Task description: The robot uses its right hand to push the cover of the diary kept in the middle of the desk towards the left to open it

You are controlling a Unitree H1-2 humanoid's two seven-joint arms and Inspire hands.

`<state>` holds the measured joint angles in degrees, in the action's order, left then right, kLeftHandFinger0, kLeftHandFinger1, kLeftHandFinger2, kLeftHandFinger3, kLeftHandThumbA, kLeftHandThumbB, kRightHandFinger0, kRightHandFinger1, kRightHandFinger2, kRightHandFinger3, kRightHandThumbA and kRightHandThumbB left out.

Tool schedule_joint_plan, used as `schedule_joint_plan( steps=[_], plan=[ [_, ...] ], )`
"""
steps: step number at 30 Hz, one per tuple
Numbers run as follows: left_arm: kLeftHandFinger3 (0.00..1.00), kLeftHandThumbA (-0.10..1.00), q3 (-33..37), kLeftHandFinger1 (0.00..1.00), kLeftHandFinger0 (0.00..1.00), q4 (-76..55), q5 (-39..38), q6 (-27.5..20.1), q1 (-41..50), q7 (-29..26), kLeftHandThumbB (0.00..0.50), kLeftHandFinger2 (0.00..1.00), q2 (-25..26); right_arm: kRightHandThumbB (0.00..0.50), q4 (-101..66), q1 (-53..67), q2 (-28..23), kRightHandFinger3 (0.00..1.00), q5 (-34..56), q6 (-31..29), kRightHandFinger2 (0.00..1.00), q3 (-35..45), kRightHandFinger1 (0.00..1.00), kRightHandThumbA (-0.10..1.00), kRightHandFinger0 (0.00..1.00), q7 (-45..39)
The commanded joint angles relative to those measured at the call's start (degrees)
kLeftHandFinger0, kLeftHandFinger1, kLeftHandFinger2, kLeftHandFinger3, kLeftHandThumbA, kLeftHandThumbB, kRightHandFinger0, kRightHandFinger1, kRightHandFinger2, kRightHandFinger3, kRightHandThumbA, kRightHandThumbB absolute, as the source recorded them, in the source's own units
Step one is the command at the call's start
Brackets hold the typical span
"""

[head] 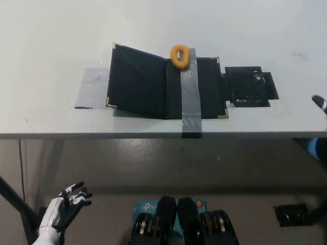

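The black diary [139,81] with gold corners lies open in the middle of the white desk [51,41]. Its cover is spread to the left and stands slightly raised off the desk. A grey tape strip [190,97] runs over the right half, with an orange ring [180,54] at its top. Only a small black part of my right hand [320,103] shows at the picture's right edge, well away from the diary. My white left hand [64,209] rests open below the desk at the lower left.
A black flap [249,87] lies flat on the desk just right of the diary. Clear tape [92,87] covers the desk left of the cover. The desk's front edge [102,136] crosses the picture below the diary.
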<state>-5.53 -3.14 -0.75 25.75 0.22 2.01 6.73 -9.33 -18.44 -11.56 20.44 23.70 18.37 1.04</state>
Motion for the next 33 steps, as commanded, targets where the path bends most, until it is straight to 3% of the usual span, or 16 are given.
schedule_joint_plan(
  steps=[1,4,10,19,21,24,28,33],
  plan=[
    [0.83,0.57,-0.9,0.7,0.95,-1.3,-0.4,-1.9,0.1,-0.5,0.157,0.68,0.5,0.168,0.5,2.5,-2.1,1.0,-0.6,-7.3,0.94,1.0,0.93,1.0,0.87,-2.4],
    [0.85,0.57,-1.0,0.72,0.95,-1.2,-0.4,-2.1,0.1,-0.3,0.151,0.72,0.6,0.145,1.4,4.9,-2.0,0.96,-1.9,-8.7,0.91,0.7,0.9,1.0,0.84,-2.0],
    [0.87,0.58,-1.0,0.73,0.97,-1.3,-0.3,-2.1,0.1,-0.2,0.157,0.75,0.4,0.208,6.6,10.7,-0.5,0.93,-3.6,-13.2,0.89,0.2,0.88,1.0,0.81,-1.4],
    [0.84,0.61,-1.3,0.73,0.92,-1.0,-0.3,-2.6,0.0,-0.1,0.196,0.73,0.9,0.214,20.3,14.8,-0.3,0.92,-5.2,-23.0,0.89,0.9,0.89,0.98,0.83,-1.5],
    [0.84,0.61,-1.4,0.72,0.92,-0.9,-0.4,-2.5,-0.1,-0.2,0.189,0.72,0.8,0.218,21.9,14.9,-0.4,0.91,-5.2,-24.2,0.89,1.2,0.87,0.97,0.82,-1.2],
    [0.86,0.6,-1.6,0.71,0.92,-1.1,-0.7,-2.3,-0.3,0.0,0.178,0.73,0.9,0.17,23.6,15.6,-0.5,0.89,-6.0,-25.5,0.86,1.1,0.85,0.96,0.78,-0.4],
    [0.85,0.61,-1.5,0.7,0.91,-1.1,-0.1,-2.2,-0.3,-0.4,0.182,0.72,0.8,0.213,25.5,15.9,-0.6,0.85,-5.8,-26.9,0.84,1.4,0.83,0.95,0.77,-0.4],
    [0.85,0.61,-1.7,0.71,0.91,-1.5,-0.2,-2.0,0.3,-0.4,0.193,0.74,0.8,0.208,25.3,16.3,-0.2,0.83,-6.6,-26.9,0.81,1.5,0.81,0.97,0.74,0.9]
  ],
)
